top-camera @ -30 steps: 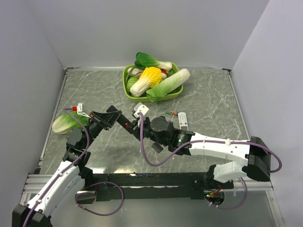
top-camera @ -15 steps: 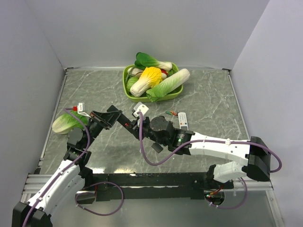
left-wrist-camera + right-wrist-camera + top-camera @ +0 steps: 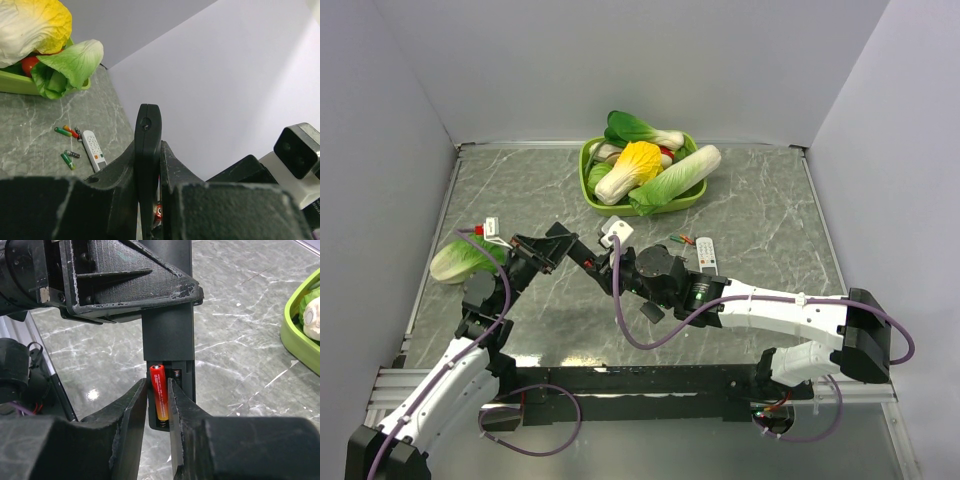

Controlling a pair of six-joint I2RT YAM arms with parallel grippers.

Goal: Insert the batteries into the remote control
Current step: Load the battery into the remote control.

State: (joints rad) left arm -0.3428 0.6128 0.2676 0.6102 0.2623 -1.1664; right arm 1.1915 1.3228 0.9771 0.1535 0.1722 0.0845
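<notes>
My left gripper (image 3: 560, 250) is shut on the slim black remote control (image 3: 588, 262) and holds it above the table, its edge showing between the fingers in the left wrist view (image 3: 148, 145). In the right wrist view the remote's (image 3: 167, 335) open battery compartment faces me. My right gripper (image 3: 159, 400) is opening at a red and orange battery (image 3: 161, 392) that lies in the compartment's left slot, beside an empty slot with a spring. More batteries (image 3: 682, 240) lie loose on the table and also show in the left wrist view (image 3: 66, 132).
A white remote (image 3: 706, 254) lies next to the loose batteries. A small black cover piece (image 3: 653, 312) lies under my right arm. A green bowl (image 3: 688, 197) of toy vegetables stands at the back. A toy cabbage (image 3: 460, 258) lies at the left.
My right gripper has opened slightly at the battery. The left arm has stayed still.
</notes>
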